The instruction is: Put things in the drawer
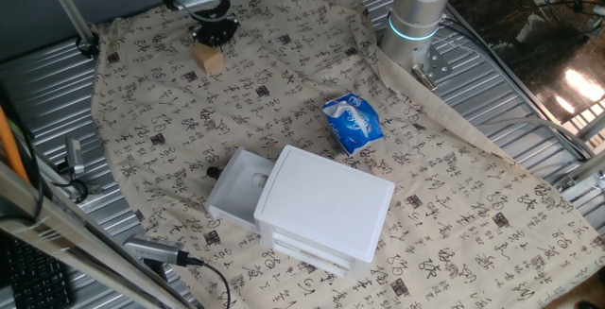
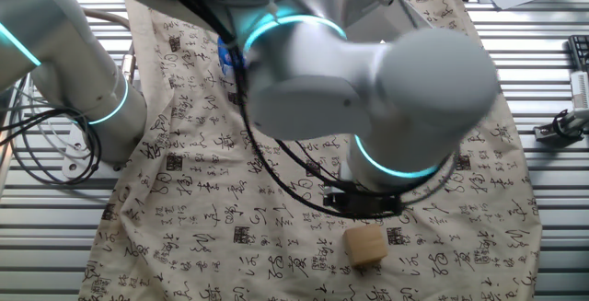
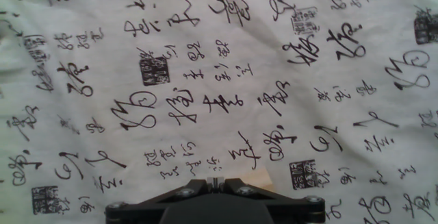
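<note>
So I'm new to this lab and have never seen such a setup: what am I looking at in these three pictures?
It is two robot arms at a table covered by a cloth printed with calligraphy. Two pictures come from fixed cameras on different sides of the table; the third comes from a camera on one arm's hand, looking down at the cloth. The end effector hangs just above a small wooden block; it holds nothing, and its fingers are closed. Nearer the middle stands a white drawer unit with its top drawer pulled open, and beside it lies a blue and white packet. In the other fixed view one arm hides part of the table.
</note>
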Controlling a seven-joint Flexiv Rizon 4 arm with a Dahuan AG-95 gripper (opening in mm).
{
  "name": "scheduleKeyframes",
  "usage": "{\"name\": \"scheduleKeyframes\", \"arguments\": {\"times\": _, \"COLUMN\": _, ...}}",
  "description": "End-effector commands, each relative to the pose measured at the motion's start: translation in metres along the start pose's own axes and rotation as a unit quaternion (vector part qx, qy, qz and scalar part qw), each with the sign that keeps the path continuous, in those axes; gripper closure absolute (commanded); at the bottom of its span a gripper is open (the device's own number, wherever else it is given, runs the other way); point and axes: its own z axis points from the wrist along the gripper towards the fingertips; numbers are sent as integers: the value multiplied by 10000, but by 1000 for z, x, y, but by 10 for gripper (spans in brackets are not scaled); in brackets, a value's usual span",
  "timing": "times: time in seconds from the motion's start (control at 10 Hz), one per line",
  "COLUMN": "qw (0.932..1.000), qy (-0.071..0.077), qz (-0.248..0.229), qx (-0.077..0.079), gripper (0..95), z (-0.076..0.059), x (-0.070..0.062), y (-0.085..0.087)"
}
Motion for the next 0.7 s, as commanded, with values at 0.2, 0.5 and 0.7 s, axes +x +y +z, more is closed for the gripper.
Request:
{"name": "scheduleKeyframes", "arguments": {"times": 0.2, "qw": 9999, "qy": -43, "qz": -118, "qx": 18, "gripper": 950, "z": 1, "x": 1, "y": -1}}
{"name": "scheduleKeyframes", "arguments": {"times": 0.5, "qw": 9993, "qy": -40, "qz": -368, "qx": 80, "gripper": 950, "z": 3, "x": 3, "y": -3}}
{"name": "scheduleKeyframes", "arguments": {"times": 0.7, "qw": 9979, "qy": -39, "qz": -642, "qx": 99, "gripper": 950, "z": 7, "x": 19, "y": -12}}
